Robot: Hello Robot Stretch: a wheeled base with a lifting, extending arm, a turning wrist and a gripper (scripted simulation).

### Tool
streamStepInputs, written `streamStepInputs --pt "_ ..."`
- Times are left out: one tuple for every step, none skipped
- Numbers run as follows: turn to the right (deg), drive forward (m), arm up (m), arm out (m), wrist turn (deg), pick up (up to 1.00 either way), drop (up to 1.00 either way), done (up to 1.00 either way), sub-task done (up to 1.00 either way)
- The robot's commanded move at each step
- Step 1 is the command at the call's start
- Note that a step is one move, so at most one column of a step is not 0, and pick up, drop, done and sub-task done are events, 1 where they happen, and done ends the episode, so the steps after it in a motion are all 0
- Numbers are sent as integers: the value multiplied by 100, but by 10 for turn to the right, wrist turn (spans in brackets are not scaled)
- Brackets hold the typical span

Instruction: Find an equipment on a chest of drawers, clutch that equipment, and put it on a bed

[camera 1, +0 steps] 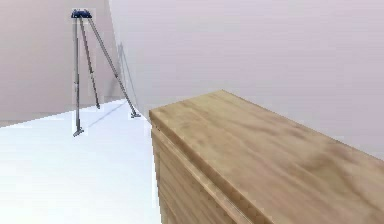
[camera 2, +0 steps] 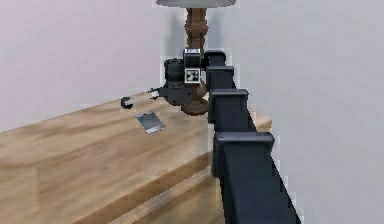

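A wooden chest of drawers (camera 1: 270, 160) takes up the forward view's right, its top bare there. In the arm side view its top (camera 2: 70, 150) runs across the lower left. A small flat grey thing (camera 2: 150, 123) lies on that top. The dark arm (camera 2: 240, 140) rises from the bottom edge out over the wood. My gripper (camera 2: 131, 100) reaches left at its far end, just above the grey thing. I cannot tell whether it holds anything.
A lamp with a turned brown base (camera 2: 196, 25) stands on the chest behind the gripper body. A thin-legged tripod (camera 1: 92, 70) stands on the pale floor in the corner at the forward view's upper left. Plain walls lie behind both.
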Motion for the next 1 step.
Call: streamStepInputs --pt "0 0 -12 0 0 0 0 0 0"
